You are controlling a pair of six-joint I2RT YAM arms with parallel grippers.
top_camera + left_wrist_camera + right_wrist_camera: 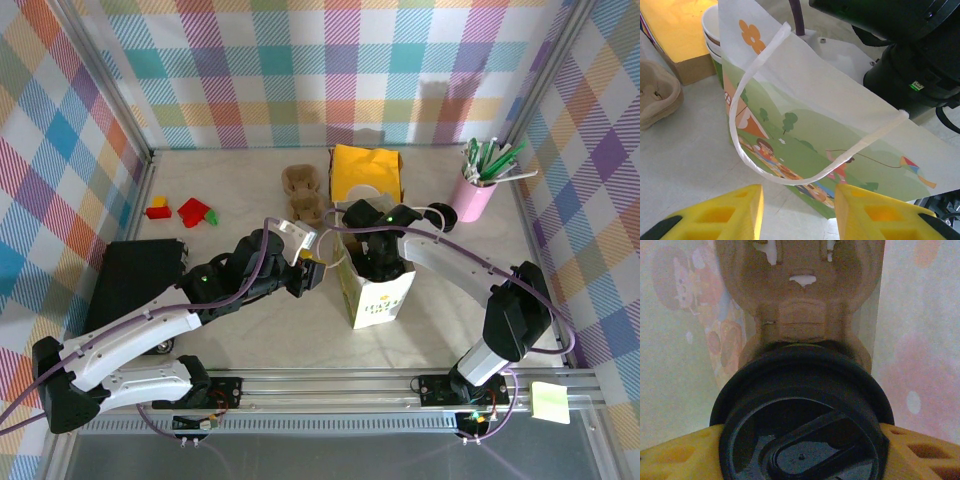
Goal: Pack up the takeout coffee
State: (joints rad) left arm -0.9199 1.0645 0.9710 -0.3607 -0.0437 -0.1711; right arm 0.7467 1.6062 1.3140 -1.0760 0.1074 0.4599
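The takeout coffee (802, 430) shows from above as a black lid; its paper body is hidden beneath. My right gripper (800, 442) is shut on it, with a yellow finger (675, 455) on each side of the lid. It hangs inside the printed paper bag (382, 298), above a brown pulp tray (805, 295) lying on the bag's floor. In the top view the right gripper (378, 258) reaches down into the bag's mouth. My left gripper (312, 272) stands open at the bag's left side. Its yellow fingertips (740, 205) sit just short of the white handle loop (747, 160), with nothing between them.
Stacked white-and-green paper cups (712, 37) stand behind the bag by a yellow box (367, 168). More pulp trays (305, 195) lie left of the box. A pink pen holder (472, 195) is at the back right, toy blocks (185, 210) and a black case (140, 275) at the left.
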